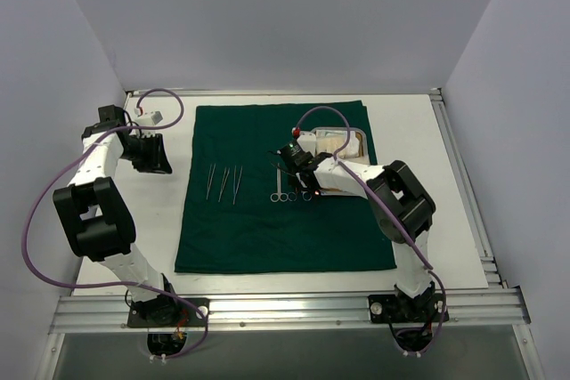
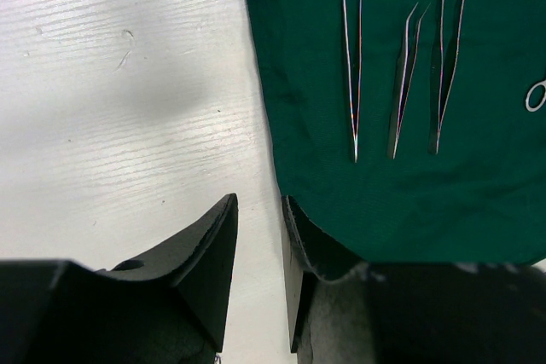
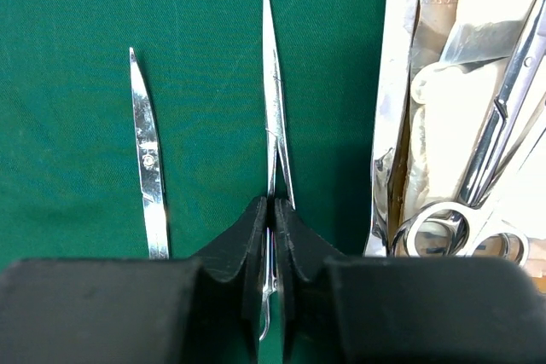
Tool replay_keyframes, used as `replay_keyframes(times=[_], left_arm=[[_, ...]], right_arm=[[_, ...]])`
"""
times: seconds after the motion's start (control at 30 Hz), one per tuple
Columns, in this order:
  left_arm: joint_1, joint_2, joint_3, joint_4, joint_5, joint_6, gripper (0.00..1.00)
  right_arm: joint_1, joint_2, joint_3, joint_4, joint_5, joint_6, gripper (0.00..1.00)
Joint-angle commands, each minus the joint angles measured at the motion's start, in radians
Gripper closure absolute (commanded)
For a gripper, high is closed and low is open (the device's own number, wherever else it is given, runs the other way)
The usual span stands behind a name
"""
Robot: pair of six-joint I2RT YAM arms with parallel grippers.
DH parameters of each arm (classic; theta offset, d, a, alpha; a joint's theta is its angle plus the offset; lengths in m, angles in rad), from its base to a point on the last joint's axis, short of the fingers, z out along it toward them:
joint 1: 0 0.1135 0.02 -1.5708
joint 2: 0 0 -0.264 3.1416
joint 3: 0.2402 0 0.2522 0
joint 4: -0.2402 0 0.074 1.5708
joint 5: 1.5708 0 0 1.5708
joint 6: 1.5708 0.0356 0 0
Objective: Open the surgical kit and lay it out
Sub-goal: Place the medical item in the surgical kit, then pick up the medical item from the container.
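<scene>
The dark green cloth (image 1: 285, 238) lies spread flat on the table. The steel tray (image 1: 360, 135) sits on its far right part and holds scissors (image 3: 503, 117), white gauze and clear packets. Three slim forceps (image 1: 224, 182) lie side by side on the cloth, also in the left wrist view (image 2: 351, 66). One pair of scissors (image 1: 278, 186) lies to their right (image 3: 147, 159). My right gripper (image 1: 303, 182) (image 3: 271, 206) is shut on a second slim pair of scissors (image 3: 271, 83), low over the cloth just left of the tray. My left gripper (image 1: 153, 154) (image 2: 258, 202) is open and empty at the cloth's left edge.
White tabletop (image 2: 128, 83) lies left of the cloth. A small white block (image 1: 148, 117) sits on my left arm's wrist. Aluminium rails (image 1: 463, 184) run along the table's right and near edges. Grey walls close in three sides.
</scene>
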Motion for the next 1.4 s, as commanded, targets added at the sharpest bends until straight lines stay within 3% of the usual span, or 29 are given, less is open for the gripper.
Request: replay_keyframes(times=[0.0, 0.3, 0.57, 0.87, 1.0, 1.37], left_arm=[[0.007, -0.035, 0.019, -0.001, 0.027, 0.015, 0.64], [0.007, -0.032, 0.023, -0.004, 0.023, 0.018, 0.64], [0.007, -0.043, 0.025, -0.008, 0.029, 0.015, 0.64], [0.007, -0.051, 0.026, -0.014, 0.027, 0.018, 0.64], [0.007, -0.052, 0.023, -0.011, 0.027, 0.018, 0.64], [0.007, -0.049, 0.019, -0.010, 0.009, 0.020, 0.64]], right_arm=[[0.005, -0.040, -0.001, -0.051, 0.042, 0.009, 0.93], [0.007, -0.099, 0.022, -0.054, 0.037, 0.010, 0.80], [0.004, -0.207, 0.063, -0.083, 0.052, -0.019, 0.76], [-0.189, -0.310, -0.107, -0.019, 0.000, -0.010, 0.78], [-0.251, -0.303, -0.139, 0.015, -0.050, -0.020, 0.73], [-0.292, -0.214, -0.176, 0.107, -0.121, -0.005, 0.73]])
